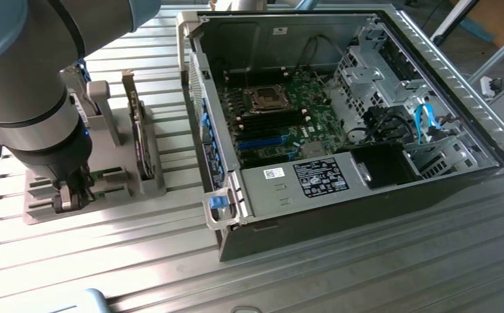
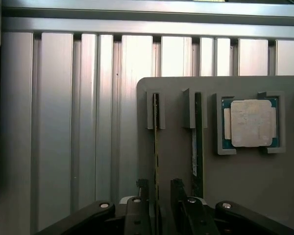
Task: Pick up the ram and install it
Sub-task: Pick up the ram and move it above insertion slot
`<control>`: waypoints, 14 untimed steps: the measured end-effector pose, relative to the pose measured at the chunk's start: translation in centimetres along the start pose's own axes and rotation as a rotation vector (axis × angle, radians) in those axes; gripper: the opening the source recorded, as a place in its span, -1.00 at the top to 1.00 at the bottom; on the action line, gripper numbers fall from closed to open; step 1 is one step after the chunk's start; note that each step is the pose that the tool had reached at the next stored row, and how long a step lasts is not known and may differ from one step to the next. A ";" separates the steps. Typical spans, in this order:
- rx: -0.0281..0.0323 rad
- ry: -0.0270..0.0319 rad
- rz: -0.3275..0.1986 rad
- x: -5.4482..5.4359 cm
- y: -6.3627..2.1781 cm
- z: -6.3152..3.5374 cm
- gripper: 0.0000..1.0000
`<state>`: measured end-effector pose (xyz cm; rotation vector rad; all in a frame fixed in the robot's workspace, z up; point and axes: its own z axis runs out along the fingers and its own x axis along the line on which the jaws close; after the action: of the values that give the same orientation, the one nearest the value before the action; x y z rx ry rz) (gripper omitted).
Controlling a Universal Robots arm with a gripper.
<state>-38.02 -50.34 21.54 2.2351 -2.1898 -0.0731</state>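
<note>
Both open hand (image 2: 159,191) fingers (image 2: 142,195) seemingly straddle the ram (image 2: 157,132).

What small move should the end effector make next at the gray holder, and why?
Probably close the end effector on the memory stick. Its open fingers stand on both sides of that stick, which sits on edge in the gray holder; nothing is gripped yet.
</note>
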 end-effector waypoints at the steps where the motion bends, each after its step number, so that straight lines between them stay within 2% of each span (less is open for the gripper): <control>1: 0.0000 -0.0001 0.000 0.0 0.00 0.00 0.36; 10: 0.0001 -0.0007 0.000 0.0 -0.01 0.22 0.36; 11: 0.0000 -0.0006 0.000 0.0 -0.01 0.23 0.39; 12: 0.0001 -0.0007 0.000 0.0 -0.01 0.26 0.54; 14: 0.0004 -0.0009 0.000 0.0 -0.02 0.36 0.54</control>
<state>-38.02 -50.33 21.18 2.2358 -2.1904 -0.0737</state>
